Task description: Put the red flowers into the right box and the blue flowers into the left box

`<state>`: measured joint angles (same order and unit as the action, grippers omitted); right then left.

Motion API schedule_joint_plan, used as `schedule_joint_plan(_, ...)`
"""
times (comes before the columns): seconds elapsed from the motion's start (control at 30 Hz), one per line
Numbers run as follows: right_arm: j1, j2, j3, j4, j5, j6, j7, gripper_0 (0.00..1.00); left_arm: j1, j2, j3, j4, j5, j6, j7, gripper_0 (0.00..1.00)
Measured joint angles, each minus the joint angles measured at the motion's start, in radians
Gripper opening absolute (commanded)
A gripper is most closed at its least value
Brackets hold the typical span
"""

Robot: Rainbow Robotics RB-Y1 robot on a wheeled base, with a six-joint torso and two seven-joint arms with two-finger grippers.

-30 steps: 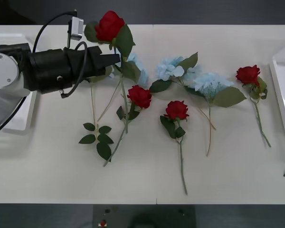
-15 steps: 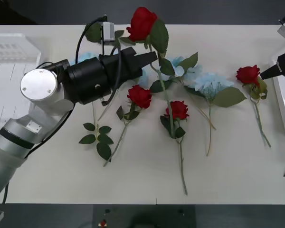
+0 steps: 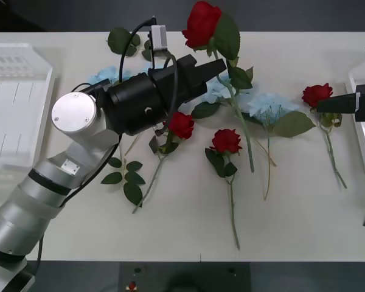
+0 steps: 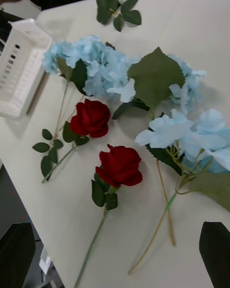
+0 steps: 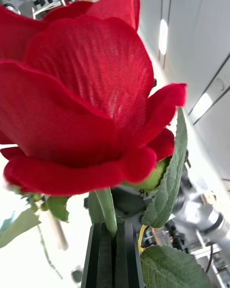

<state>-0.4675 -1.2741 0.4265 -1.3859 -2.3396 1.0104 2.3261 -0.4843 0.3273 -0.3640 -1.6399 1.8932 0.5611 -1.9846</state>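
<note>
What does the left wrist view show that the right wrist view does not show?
Left wrist view: the left claw shut on the stem just under a held red rose.

Right wrist view: two red roses lying on the table, blue flowers, a leaf sprig, the left box, and the open right claw's fingers.

Both: red roses with green leaves.

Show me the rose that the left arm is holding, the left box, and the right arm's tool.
held red rose (image 3: pixel 201 23), front view, on the bloom
left box (image 3: pixel 15 121), front view, on its bare bottom
right tool (image 3: pixel 334 105), front view, near its black tip
</note>
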Motion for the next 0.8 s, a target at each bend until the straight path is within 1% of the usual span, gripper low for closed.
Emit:
schedule_joint_plan(0.1,0.096,0.000,-0.029,-0.047,-0.140,-0.019,0.112,1.00,-0.003,-0.025,0.000,0.026,-0.009,0.001,0.000,0.00)
schedule_joint_plan(0.17,0.125,0.000,-0.016,-0.066,-0.214,-0.019,0.192,1.00,-0.015,-0.040,0.000,0.060,-0.030,0.005,0.000,0.00)
schedule_joint_plan(0.27,0.128,0.019,0.014,-0.074,-0.247,0.005,0.238,1.00,-0.043,-0.059,0.000,0.116,-0.036,0.016,0.000,0.00)
schedule_joint_plan(0.4,0.121,0.091,0.012,-0.074,-0.256,0.021,0.287,1.00,-0.077,-0.070,-0.004,0.166,-0.036,0.016,0.000,0.00)
schedule_joint_plan(0.5,0.121,0.151,-0.003,-0.078,-0.256,0.021,0.346,1.00,-0.089,-0.069,-0.023,0.174,-0.036,0.016,0.000,0.00)
schedule_joint_plan(0.67,0.121,0.222,-0.007,-0.121,-0.254,0.021,0.354,1.00,-0.089,-0.069,-0.057,0.174,-0.032,0.015,0.000,0.00)
schedule_joint_plan(0.8,0.121,0.268,-0.007,-0.151,-0.187,0.007,0.354,1.00,-0.089,-0.069,-0.065,0.174,-0.032,0.015,0.000,0.00)
